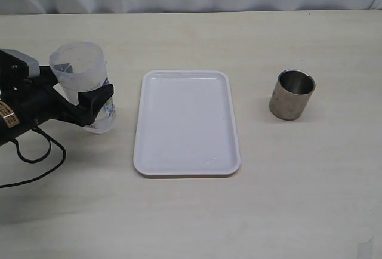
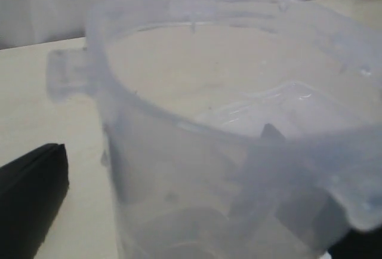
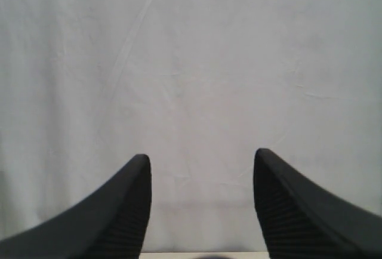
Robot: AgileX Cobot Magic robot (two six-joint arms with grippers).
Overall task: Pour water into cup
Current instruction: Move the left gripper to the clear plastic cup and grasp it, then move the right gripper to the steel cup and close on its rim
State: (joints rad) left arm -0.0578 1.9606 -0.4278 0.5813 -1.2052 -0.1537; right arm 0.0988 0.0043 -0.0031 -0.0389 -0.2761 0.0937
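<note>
My left gripper (image 1: 89,105) is open around a tall translucent plastic container (image 1: 83,83) with a blue-and-white label, at the left of the table, tilted slightly. The container fills the left wrist view (image 2: 227,128); the water in it cannot be made out. The steel cup (image 1: 292,95) stands upright at the right of the table, dark inside, far from the container. My right gripper (image 3: 202,169) is open and empty, facing a white backdrop; it does not show in the exterior view.
A white rectangular tray (image 1: 187,123) lies in the middle of the table between the container and the cup. A black cable (image 1: 33,151) loops under the left arm near the left edge.
</note>
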